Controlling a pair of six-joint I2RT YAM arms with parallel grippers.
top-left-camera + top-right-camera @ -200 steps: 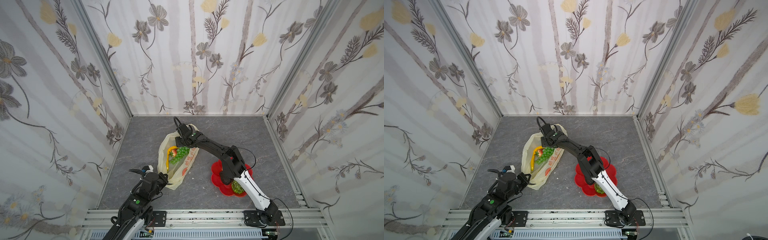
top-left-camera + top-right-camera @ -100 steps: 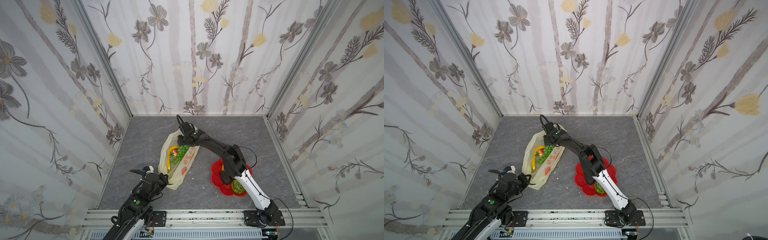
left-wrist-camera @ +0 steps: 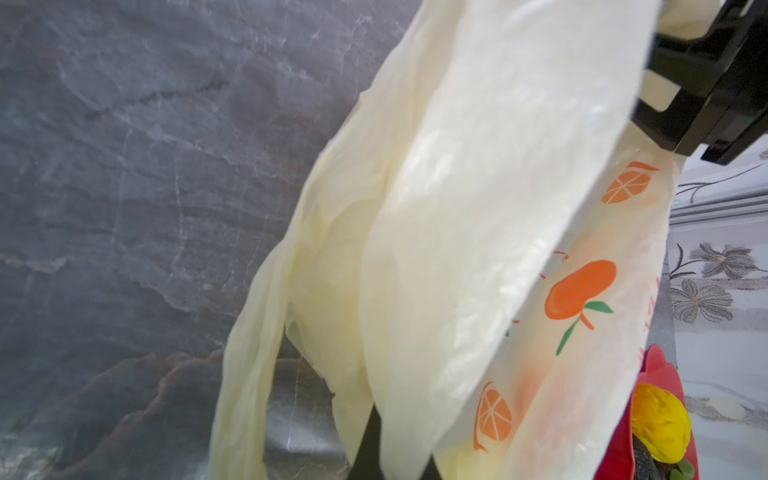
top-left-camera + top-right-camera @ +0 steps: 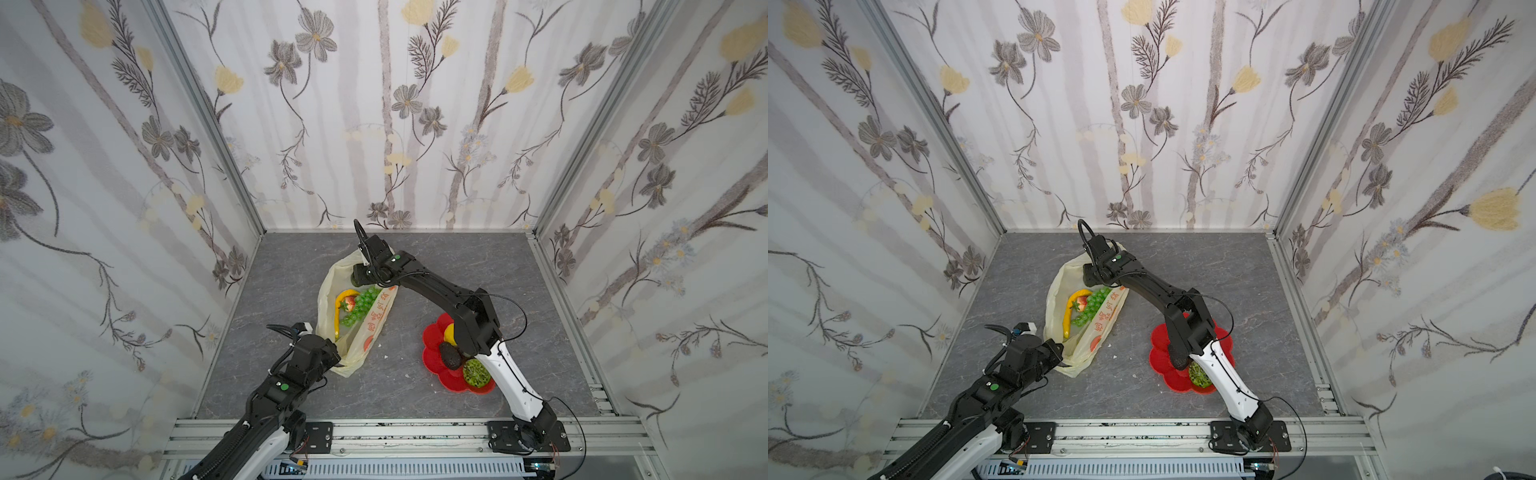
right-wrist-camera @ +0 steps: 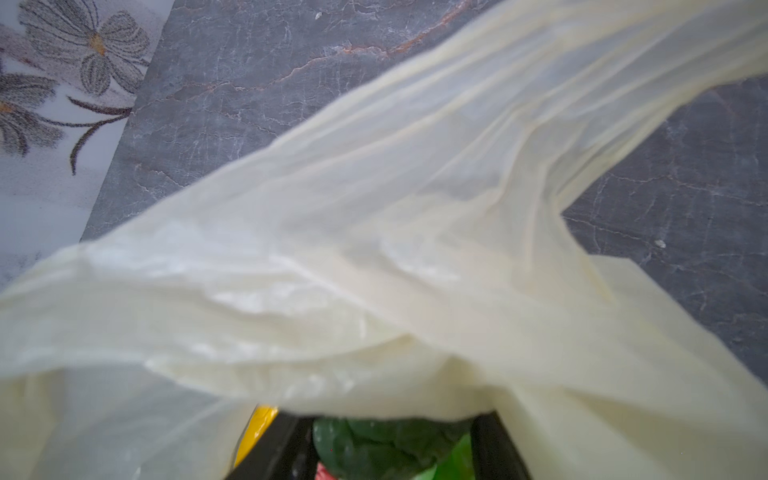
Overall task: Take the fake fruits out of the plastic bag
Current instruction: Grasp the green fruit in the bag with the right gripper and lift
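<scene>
Right tool (image 4: 360,279) reaches, arm outstretched, into the plastic bag (image 4: 376,326).

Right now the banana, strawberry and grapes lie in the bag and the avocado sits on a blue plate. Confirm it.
Not quite: the plate is red, not blue, as both top views show. The banana, strawberry and grapes do lie in the bag, and the avocado sits on that plate.
</scene>
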